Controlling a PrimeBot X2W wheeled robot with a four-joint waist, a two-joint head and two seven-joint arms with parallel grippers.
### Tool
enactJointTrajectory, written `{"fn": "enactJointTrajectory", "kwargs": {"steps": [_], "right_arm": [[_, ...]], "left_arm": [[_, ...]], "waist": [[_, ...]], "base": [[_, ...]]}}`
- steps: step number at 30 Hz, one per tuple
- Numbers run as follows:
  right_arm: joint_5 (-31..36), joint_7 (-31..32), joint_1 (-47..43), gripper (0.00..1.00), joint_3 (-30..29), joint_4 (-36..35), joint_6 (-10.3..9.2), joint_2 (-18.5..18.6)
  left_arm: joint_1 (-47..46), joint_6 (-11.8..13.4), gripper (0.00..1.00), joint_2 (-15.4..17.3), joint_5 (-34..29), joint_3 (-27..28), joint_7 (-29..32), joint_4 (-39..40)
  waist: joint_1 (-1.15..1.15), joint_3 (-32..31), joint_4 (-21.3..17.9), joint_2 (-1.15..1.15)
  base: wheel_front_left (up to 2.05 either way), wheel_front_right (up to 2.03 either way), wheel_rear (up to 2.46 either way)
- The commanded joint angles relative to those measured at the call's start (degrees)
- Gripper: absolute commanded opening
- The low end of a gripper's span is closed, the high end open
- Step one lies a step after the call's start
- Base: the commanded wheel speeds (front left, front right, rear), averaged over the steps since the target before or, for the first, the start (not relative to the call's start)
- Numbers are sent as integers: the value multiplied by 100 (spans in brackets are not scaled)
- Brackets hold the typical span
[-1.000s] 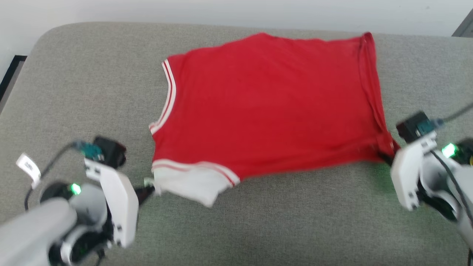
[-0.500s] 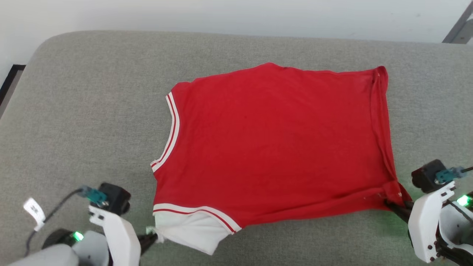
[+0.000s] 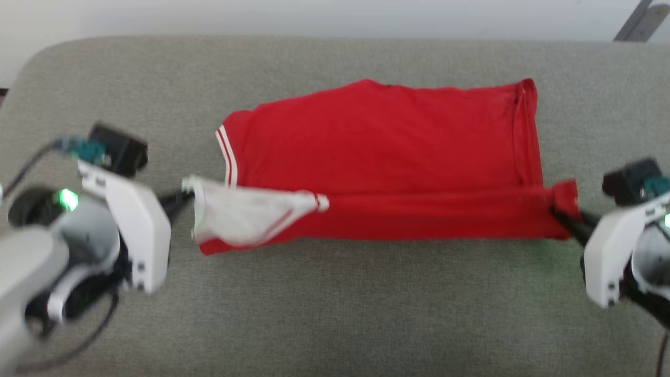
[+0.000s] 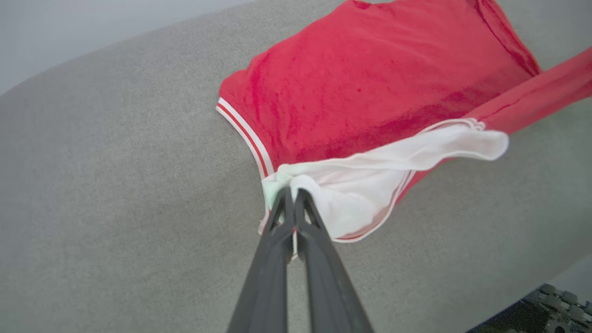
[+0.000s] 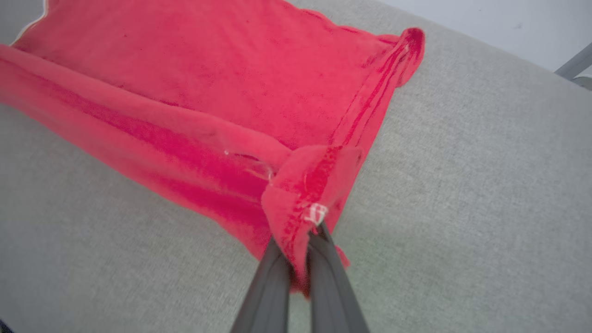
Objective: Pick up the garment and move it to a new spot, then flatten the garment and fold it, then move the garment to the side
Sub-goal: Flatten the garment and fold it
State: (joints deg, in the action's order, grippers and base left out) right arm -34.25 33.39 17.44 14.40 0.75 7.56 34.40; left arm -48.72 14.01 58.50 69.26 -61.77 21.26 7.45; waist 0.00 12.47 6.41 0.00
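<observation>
The garment (image 3: 377,141), a red jersey with a white sleeve and red-white striped trim, lies back-up on the grey cushion (image 3: 335,314). Its near edge is lifted and carried over the rest, stretched between my two grippers. My left gripper (image 3: 183,198) is shut on the white sleeve (image 3: 235,217), with the pinch plain in the left wrist view (image 4: 291,192). My right gripper (image 3: 557,213) is shut on the red hem corner (image 5: 310,194), seen in the right wrist view (image 5: 305,240). The lettering is hidden underneath.
A pale wall (image 3: 314,15) runs behind the cushion's far edge. A grey metal leg (image 3: 636,21) stands at the back right. Bare cushion stretches in front of the garment and to both sides.
Both grippers have lifted the garment's near edge and carried it away from me over the body, making a fold. The head camera has shifted as well.
</observation>
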Motion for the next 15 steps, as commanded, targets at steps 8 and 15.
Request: {"fn": "enactJointTrajectory", "kwargs": {"steps": [8,15], "right_arm": [[359,133,1088,0,139,715,-15,-392],[498,-74,1973,0,550,1785,-15,-704]], "left_arm": [[-944,-741,0,-922,-422,-25,112,-1772],[-1364,-1315,0,-1701,-434,-83,18,-3532]], "waist": [[0,491,-104,0],[0,814,-177,0]], "base": [[0,0,0],[0,0,0]]}}
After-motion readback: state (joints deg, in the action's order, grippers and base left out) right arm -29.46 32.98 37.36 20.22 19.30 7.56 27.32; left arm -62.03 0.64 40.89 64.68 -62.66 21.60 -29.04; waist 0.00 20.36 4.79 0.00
